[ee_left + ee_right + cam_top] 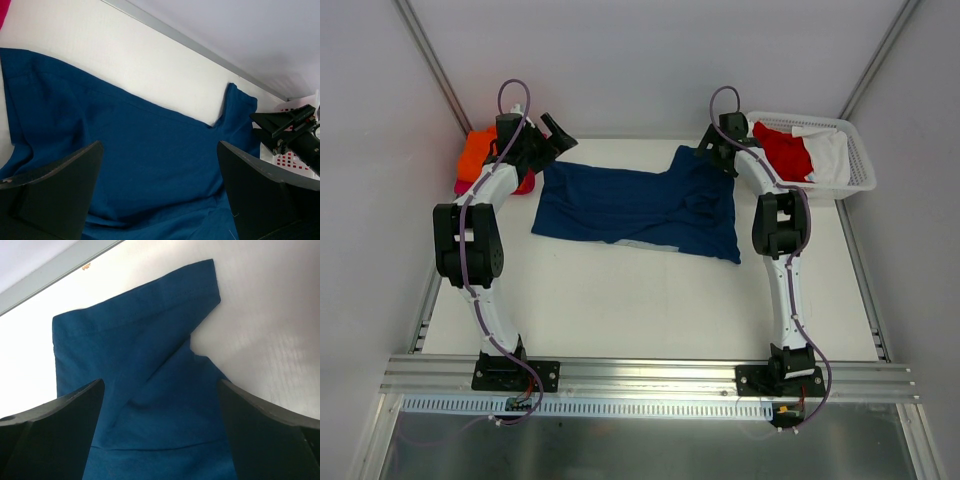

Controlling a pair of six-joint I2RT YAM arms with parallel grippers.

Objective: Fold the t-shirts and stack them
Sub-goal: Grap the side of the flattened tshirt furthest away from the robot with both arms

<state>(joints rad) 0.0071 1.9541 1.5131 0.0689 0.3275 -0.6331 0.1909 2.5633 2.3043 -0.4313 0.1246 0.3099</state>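
A navy blue t-shirt (pixel 635 205) lies spread flat across the back half of the table, one sleeve (pixel 165 305) sticking out at its far right. My left gripper (pixel 555 138) hovers over the shirt's far left corner, open, with only cloth (pixel 150 150) showing between its fingers (pixel 55 195). My right gripper (pixel 708 152) hangs over the far right sleeve, also open and holding nothing. Orange (pixel 477 152) and magenta-pink (pixel 463 186) t-shirts are piled at the back left. Red (pixel 785 150) and white (pixel 830 155) t-shirts lie in the basket.
A white lattice basket (pixel 860 170) stands at the back right corner, next to the right arm. Grey walls and a metal frame rail (pixel 200 47) close in the table's back and sides. The right arm's gripper (pixel 285 125) shows in the left wrist view.
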